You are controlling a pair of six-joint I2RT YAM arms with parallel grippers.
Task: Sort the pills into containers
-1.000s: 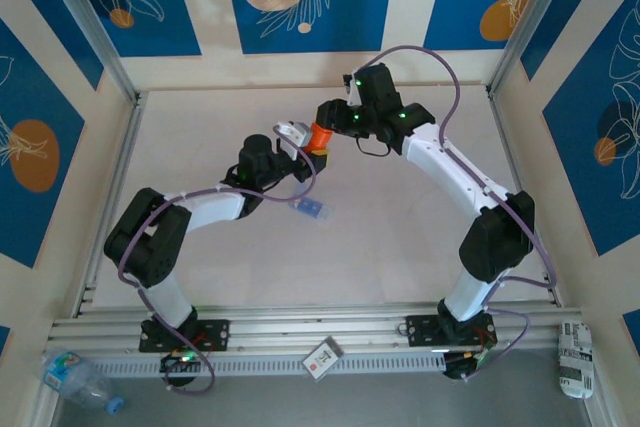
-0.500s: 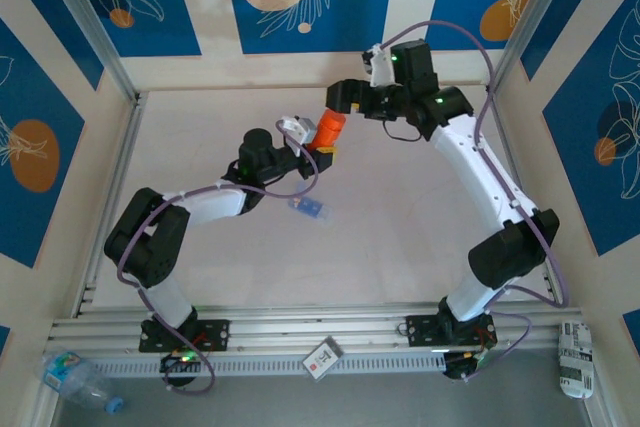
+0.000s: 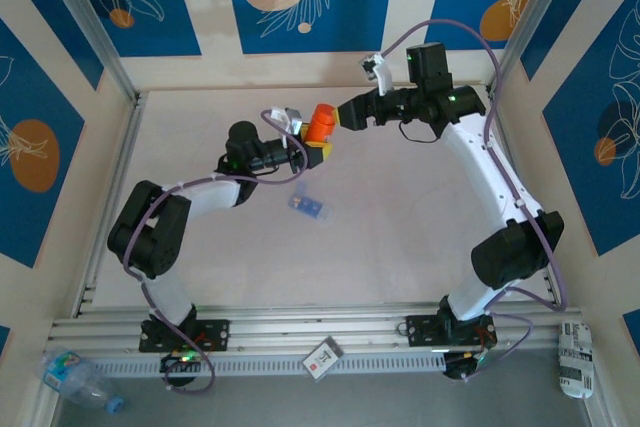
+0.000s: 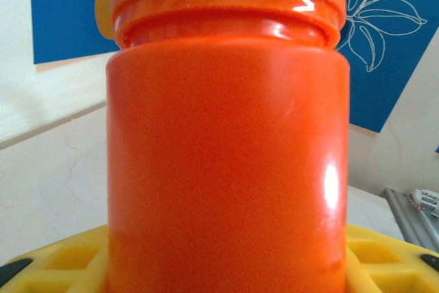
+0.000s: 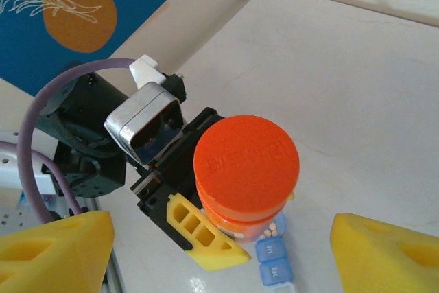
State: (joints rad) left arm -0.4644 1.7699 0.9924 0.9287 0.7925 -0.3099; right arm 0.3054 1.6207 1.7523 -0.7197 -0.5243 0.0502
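1. Box [image 3: 308,205] lies flat on the table [image 3: 420,247], mid-field, apart from both claws.
2. Its long axis runs roughly left-right, with the right end swung a little toward my bases (compartments in a row along it).
3. Left claw [image 3: 313,150] is clenched low on the bottle [image 3: 321,127], holding it upright above the table.
4. Right claw [image 3: 347,115] is spread wide beside the cap [image 5: 245,156], not touching it.
5. Step, as I judge it: uncapping. The cap is still on.
6. Next: centre my right fingers on the cap, close and twist, with the left claw holding firm.
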